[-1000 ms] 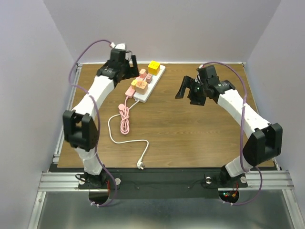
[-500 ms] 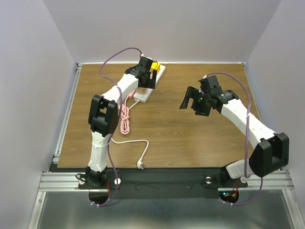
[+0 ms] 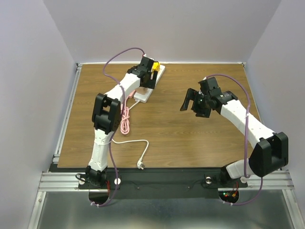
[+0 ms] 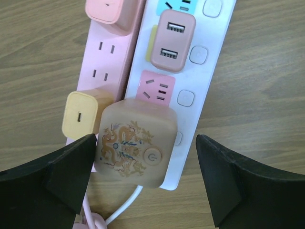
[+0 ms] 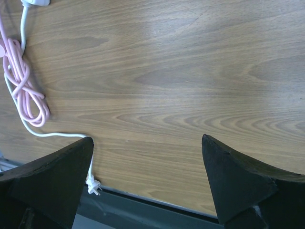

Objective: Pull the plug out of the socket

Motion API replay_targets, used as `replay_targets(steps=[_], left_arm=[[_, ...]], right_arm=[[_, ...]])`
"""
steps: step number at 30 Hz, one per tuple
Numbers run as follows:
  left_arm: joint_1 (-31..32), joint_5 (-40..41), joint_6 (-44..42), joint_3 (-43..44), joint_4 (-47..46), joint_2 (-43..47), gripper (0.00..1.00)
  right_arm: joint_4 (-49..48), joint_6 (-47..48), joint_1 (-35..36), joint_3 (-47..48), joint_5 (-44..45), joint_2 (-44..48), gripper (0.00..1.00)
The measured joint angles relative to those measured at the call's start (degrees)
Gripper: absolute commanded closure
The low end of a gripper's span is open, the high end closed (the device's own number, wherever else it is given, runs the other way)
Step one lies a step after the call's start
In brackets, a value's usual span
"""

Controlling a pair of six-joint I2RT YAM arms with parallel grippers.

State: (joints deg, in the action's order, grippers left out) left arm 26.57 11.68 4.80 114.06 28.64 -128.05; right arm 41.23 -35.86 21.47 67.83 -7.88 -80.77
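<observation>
The socket is a long white power strip lying next to a pink strip; it also shows in the top view. A tan cube plug with a dragon print sits on its near end, and a pink USB adapter sits further along. My left gripper is open above the strip, with one finger on each side of the tan plug and not touching it. My right gripper is open and empty over bare table, well to the right.
The pink strip carries a small yellow charger and a pink plug. A coiled pink cord and a thin white cord ending in a loose plug lie near the front. A yellow cube sits at the strip's far end.
My left arm has shifted a little sideways and come down over the white strip's near end, and is still moving. My right gripper has drifted slightly toward the front.
</observation>
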Motion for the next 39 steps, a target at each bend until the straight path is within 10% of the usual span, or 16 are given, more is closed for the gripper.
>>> replay_targets(steps=[11,20,39], left_arm=[[2.3,-0.9,-1.4,-2.1,-0.8,-0.8,0.33],[3.6,-0.9,-0.5,-2.7,-2.0,-0.9,0.8],[26.8,-5.4,9.6,-44.0,-17.5,26.1,0.83]], right_arm=[[0.0,0.0,0.0,0.0,0.0,-1.7,0.0],[0.0,-0.1,0.0,0.0,0.3,-1.8,0.0],[0.4,-6.0,0.0,-1.3,10.0,1.3,0.0]])
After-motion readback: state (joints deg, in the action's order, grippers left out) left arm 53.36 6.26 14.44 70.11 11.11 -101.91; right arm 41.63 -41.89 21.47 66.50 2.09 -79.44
